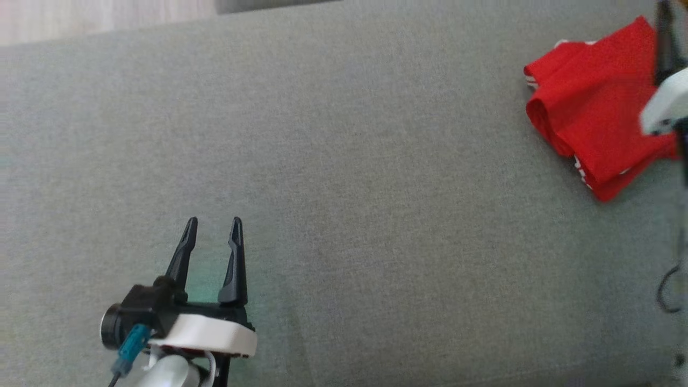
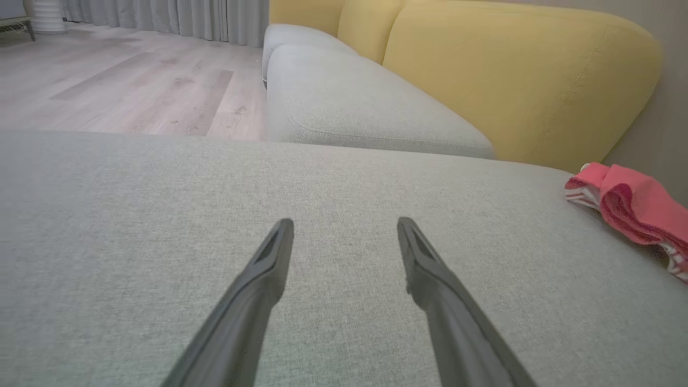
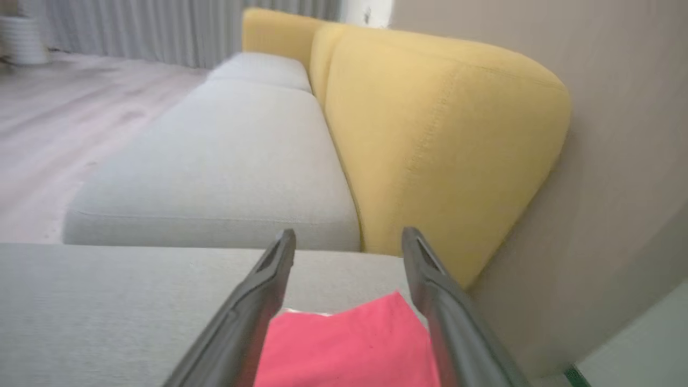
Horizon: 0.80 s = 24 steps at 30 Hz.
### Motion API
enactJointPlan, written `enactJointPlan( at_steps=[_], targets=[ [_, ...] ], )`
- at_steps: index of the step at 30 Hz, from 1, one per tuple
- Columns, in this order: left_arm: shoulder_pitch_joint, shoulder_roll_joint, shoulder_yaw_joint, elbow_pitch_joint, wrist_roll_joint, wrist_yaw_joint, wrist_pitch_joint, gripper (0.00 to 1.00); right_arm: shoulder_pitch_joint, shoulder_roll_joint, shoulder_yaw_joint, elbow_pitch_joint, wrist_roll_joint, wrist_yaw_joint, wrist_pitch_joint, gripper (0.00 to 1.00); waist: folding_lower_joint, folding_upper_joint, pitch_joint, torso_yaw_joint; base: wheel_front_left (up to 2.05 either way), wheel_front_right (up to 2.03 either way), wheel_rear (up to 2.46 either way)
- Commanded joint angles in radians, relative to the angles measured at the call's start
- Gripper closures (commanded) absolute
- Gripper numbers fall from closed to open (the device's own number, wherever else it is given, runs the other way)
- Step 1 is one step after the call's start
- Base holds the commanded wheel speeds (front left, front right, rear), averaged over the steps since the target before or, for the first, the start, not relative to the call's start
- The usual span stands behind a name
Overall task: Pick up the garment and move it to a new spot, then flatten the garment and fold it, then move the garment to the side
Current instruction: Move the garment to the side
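The garment [image 1: 591,107] is red with white trim and lies folded on the grey cushion [image 1: 344,193] at the far right. In the left wrist view the garment [image 2: 637,207] shows at the right edge. My left gripper [image 1: 214,226] stands open over bare cushion at the lower left, far from the garment, with nothing between its fingers [image 2: 269,269]. My right gripper [image 3: 348,236] is open well above the garment [image 3: 349,344], its two fingers spread and nothing held. In the head view its pale wrist [image 1: 666,102] covers the garment's right side.
A yellow backrest [image 3: 441,134] rises behind the cushion, with a beige wall [image 3: 618,134] beside it. A second grey seat [image 2: 349,102] adjoins, and wooden floor [image 2: 118,80] lies beyond. A dark cable [image 1: 666,293] hangs at the right edge.
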Motion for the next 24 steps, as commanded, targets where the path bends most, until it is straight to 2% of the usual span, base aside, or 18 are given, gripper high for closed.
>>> enactJointPlan(
  at_steps=[1, 8, 13, 17, 24],
  targets=[
    [-0.031, 0.004, 0.047, -0.020, -0.007, 0.003, -0.016, 0.00, 0.025, 0.026, 0.034, -0.061, 0.007, -0.001, -0.029, 0.00, 0.0000, 0.0000, -0.041, 0.019, 0.00, 0.00, 0.00],
    [0.024, -0.021, 0.078, 0.020, -0.040, 0.008, -0.029, 0.00, 0.224, 0.135, 0.061, -0.155, 0.009, -0.001, -0.126, 0.00, 0.0000, 0.0000, -0.166, 0.081, 0.00, 0.00, 0.00],
    [0.074, -0.019, 0.088, 0.058, -0.067, -0.005, -0.030, 0.00, 0.411, 0.200, 0.055, -0.213, 0.003, -0.001, -0.182, 0.00, 0.0000, 0.0000, -0.248, 0.129, 0.00, 0.00, 0.00],
    [0.100, -0.004, 0.092, 0.073, -0.086, -0.013, -0.017, 0.00, 0.542, 0.220, 0.050, -0.257, 0.003, -0.001, -0.218, 0.00, 0.0000, 0.0000, -0.280, 0.158, 0.00, 0.00, 0.00],
    [0.143, 0.003, 0.086, 0.072, -0.110, -0.017, 0.002, 0.00, 0.703, 0.222, 0.100, -0.260, 0.096, -0.001, -0.279, 0.00, 0.0000, 0.0000, -0.314, 0.187, 0.00, 0.00, 0.00]
  ],
)
